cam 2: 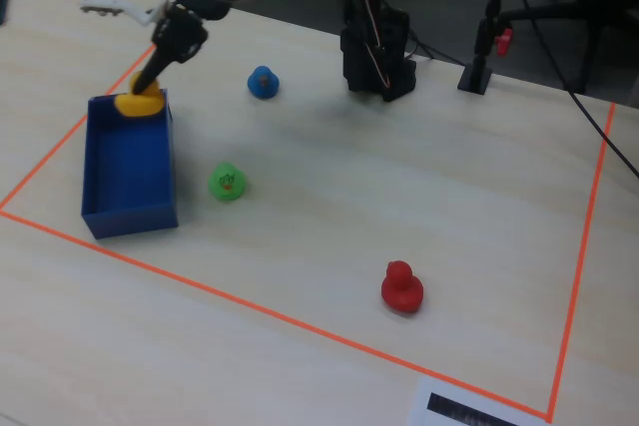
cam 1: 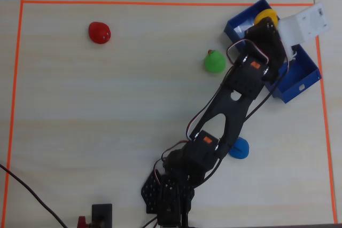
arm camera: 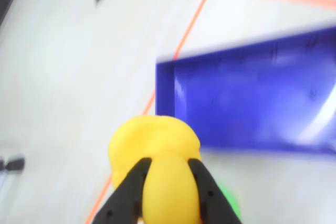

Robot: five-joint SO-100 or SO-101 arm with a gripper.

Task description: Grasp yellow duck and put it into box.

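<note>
My gripper [arm camera: 168,163] is shut on the yellow duck [arm camera: 157,150], black fingers [arm camera: 131,187] on both its sides. In the fixed view the duck [cam 2: 138,103] hangs at the far end of the blue box [cam 2: 100,216], over its rim. In the overhead view the duck [cam 1: 265,17] shows at the box's [cam 1: 302,81] upper left corner, with the gripper [cam 1: 261,29] right behind it. The wrist view shows the box [arm camera: 252,98] blurred, ahead and to the right of the duck.
A green duck [cam 1: 214,62] lies just left of the box, a small blue duck [cam 1: 239,148] beside the arm's base, a red duck [cam 1: 99,32] far left. Orange tape [cam 1: 160,3] frames the work area. A white arm part [cam 1: 307,24] overhangs the box.
</note>
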